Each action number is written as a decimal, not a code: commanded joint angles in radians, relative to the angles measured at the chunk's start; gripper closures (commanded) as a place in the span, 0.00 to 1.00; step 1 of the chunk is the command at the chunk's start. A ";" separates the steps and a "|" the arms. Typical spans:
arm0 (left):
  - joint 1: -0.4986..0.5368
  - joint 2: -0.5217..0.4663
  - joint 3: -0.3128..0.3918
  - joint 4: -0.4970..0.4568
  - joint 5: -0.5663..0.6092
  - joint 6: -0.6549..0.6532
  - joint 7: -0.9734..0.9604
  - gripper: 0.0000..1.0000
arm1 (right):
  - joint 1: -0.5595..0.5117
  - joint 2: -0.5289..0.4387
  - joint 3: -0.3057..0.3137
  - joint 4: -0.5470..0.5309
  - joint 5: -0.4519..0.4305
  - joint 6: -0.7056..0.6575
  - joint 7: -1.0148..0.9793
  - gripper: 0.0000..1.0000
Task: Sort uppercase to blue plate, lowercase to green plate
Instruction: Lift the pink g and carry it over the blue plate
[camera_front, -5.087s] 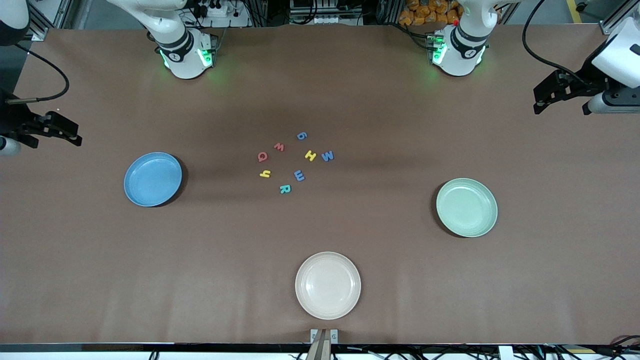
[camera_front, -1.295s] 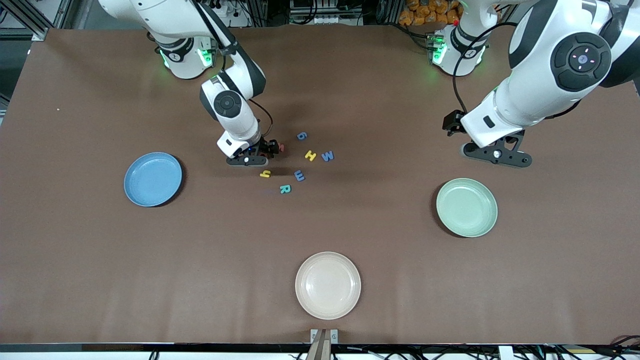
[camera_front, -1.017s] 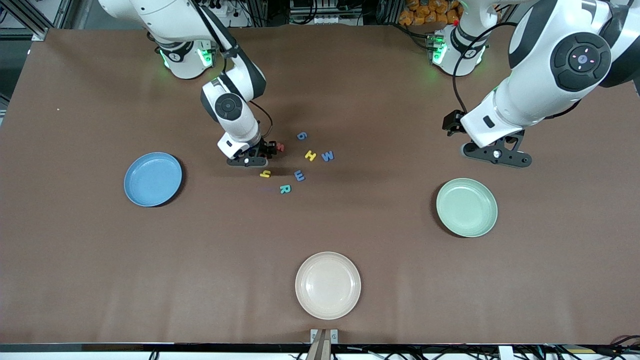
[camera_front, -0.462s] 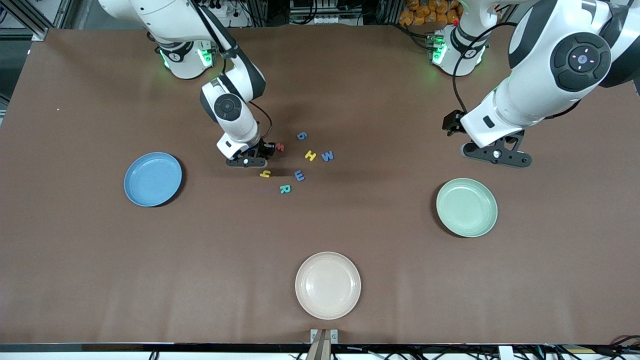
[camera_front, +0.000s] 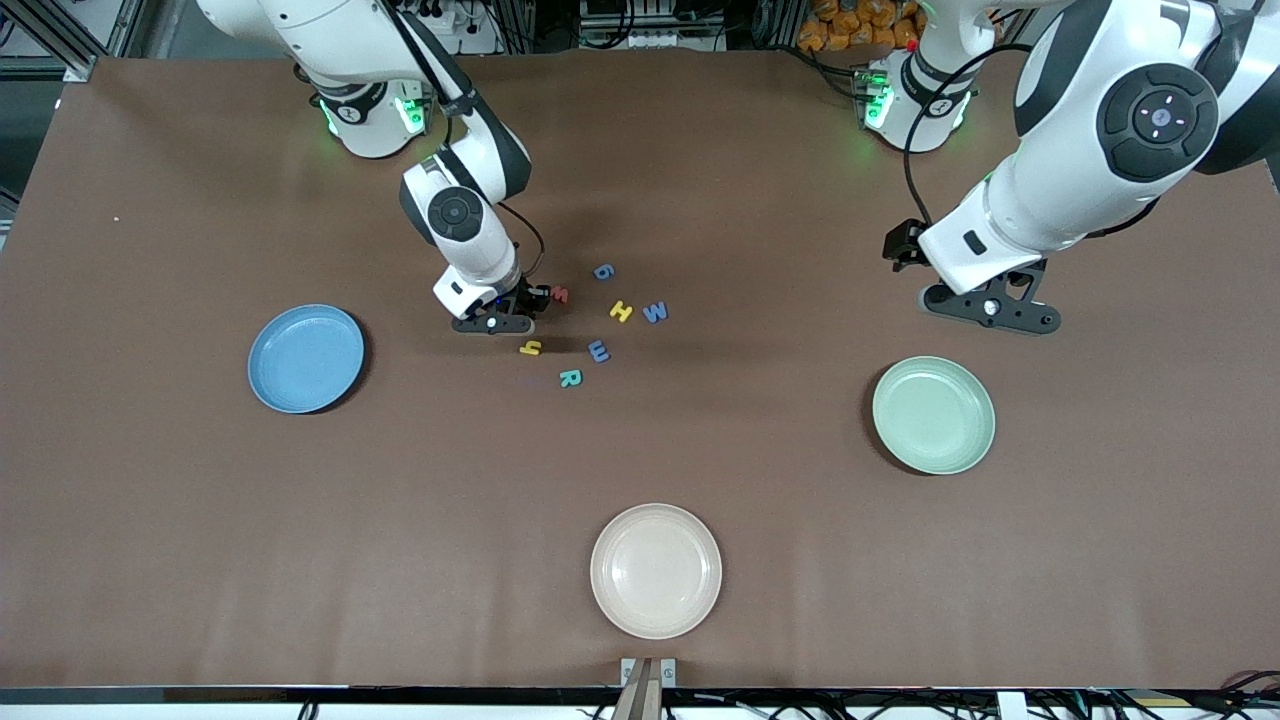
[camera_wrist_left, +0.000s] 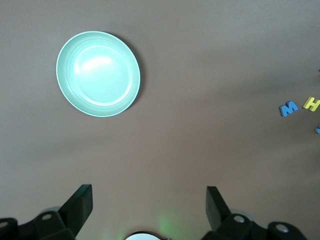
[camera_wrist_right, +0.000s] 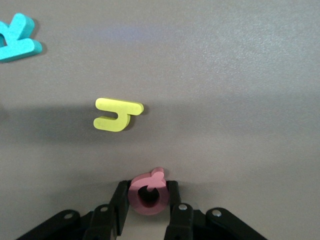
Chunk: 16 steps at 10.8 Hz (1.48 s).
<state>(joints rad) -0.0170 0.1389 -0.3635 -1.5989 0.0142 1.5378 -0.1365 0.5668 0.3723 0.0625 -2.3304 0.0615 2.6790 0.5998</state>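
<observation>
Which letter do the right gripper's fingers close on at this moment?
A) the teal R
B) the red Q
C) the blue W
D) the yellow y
B: in the right wrist view the right gripper has its fingers pressed to both sides of the red Q, while the yellow y lies free on the table.

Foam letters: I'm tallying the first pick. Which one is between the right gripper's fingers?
The red Q, pinched in the right gripper. The yellow y, teal R and the other letters lie free on the table.
</observation>
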 joint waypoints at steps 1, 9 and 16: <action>-0.004 0.004 -0.005 0.013 0.023 0.002 0.001 0.00 | -0.010 0.020 -0.001 0.014 -0.002 -0.004 -0.008 0.68; -0.050 0.028 -0.005 0.016 0.013 0.047 -0.006 0.00 | -0.102 -0.047 -0.191 0.174 -0.086 -0.387 -0.429 0.70; -0.419 0.256 0.003 0.063 0.032 0.329 -0.006 0.00 | -0.136 -0.036 -0.365 0.164 -0.177 -0.395 -0.705 0.70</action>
<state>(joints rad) -0.3472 0.3249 -0.3727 -1.5942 0.0145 1.8450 -0.1386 0.4349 0.3396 -0.2868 -2.1565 -0.0995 2.2839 -0.0694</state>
